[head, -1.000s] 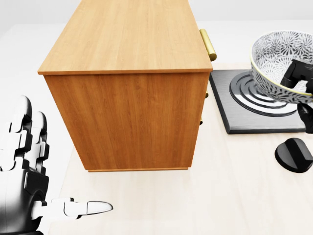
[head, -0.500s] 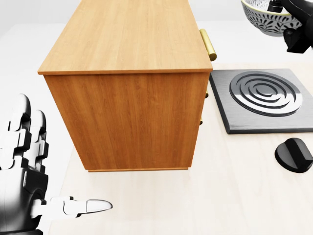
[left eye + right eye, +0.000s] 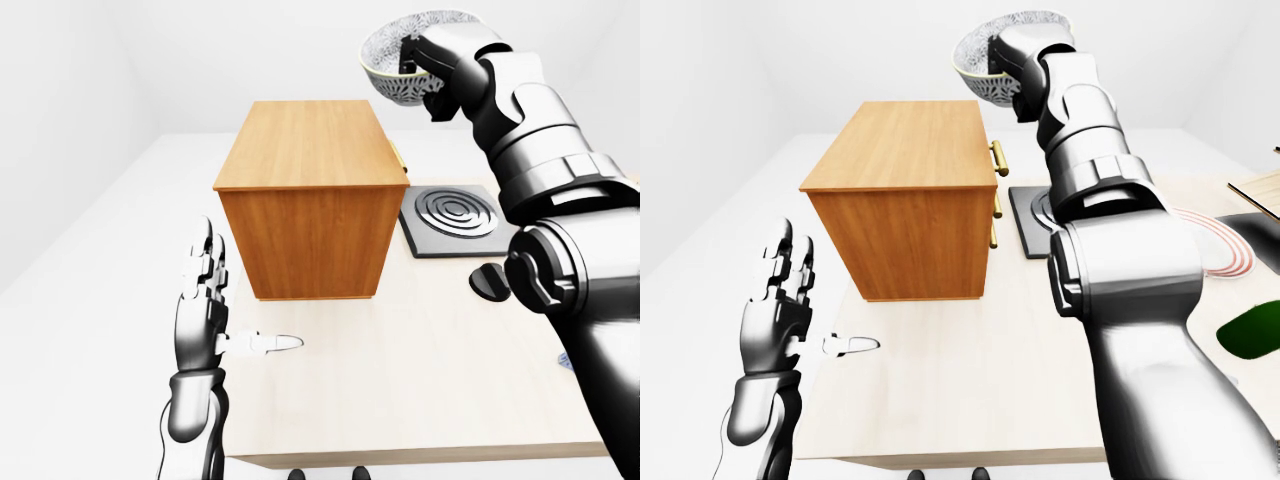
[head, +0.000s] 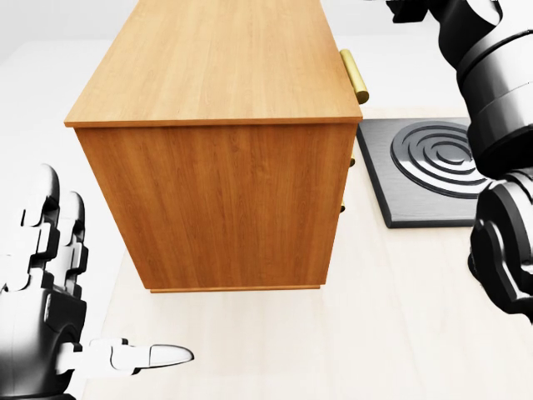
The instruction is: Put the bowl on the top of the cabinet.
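The black-and-white patterned bowl [image 3: 392, 62] is held high in the air, above the far right corner of the wooden cabinet [image 3: 312, 190]. My right hand [image 3: 425, 62] is shut on the bowl's rim, with its arm reaching up from the right. The bowl also shows in the right-eye view [image 3: 985, 60]. In the head view the bowl is out of sight; the right arm [image 4: 491, 75] and the cabinet top [image 4: 221, 62] show. My left hand [image 3: 205, 300] is open and empty, held upright to the left of the cabinet, near the table's left edge.
A black hotplate with concentric rings [image 3: 452, 216] lies right of the cabinet, with a round black knob [image 3: 488, 282] below it. The cabinet has brass handles [image 3: 998, 158] on its right side. Flat items, a green one [image 3: 1252, 330] among them, lie at the right in the right-eye view.
My right hand has lifted the bowl from above the hotplate, up and leftward out of the head view's top. The left hand has barely moved.
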You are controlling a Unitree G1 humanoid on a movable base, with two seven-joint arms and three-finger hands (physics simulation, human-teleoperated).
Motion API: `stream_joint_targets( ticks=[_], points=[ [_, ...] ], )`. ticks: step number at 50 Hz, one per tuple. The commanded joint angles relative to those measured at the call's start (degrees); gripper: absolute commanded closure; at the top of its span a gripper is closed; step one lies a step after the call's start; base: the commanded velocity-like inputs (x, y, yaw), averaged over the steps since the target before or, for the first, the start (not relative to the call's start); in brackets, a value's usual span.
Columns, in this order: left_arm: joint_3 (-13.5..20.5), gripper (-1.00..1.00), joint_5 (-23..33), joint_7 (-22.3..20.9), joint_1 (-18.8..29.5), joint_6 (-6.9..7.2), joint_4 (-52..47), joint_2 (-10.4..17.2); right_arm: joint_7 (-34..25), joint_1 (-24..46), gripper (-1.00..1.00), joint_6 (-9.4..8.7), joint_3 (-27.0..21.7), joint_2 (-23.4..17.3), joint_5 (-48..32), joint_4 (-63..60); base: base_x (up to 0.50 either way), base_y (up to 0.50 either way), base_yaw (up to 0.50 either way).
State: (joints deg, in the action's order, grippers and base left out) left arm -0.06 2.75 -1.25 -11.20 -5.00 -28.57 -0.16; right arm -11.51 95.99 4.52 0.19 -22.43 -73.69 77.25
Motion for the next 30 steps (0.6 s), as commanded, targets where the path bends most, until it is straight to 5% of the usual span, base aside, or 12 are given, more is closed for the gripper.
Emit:
stream_joint_targets(
  ticks=[1,30],
  points=[
    [0.31,-1.00,-0.45,-0.26,-0.03,0.00,-0.03,0.06,0.36,4.97,1.00,-0.24,0.10,6.66,-2.09,-0.05,0.00,0.00,0.00],
    [0.72,-1.00,-0.76,-0.58,0.28,0.00,0.25,-0.06,0.59,4.12,1.00,-0.20,1.31,15.14,1.20,-0.59,0.00,0.00,0.00]
  ],
)
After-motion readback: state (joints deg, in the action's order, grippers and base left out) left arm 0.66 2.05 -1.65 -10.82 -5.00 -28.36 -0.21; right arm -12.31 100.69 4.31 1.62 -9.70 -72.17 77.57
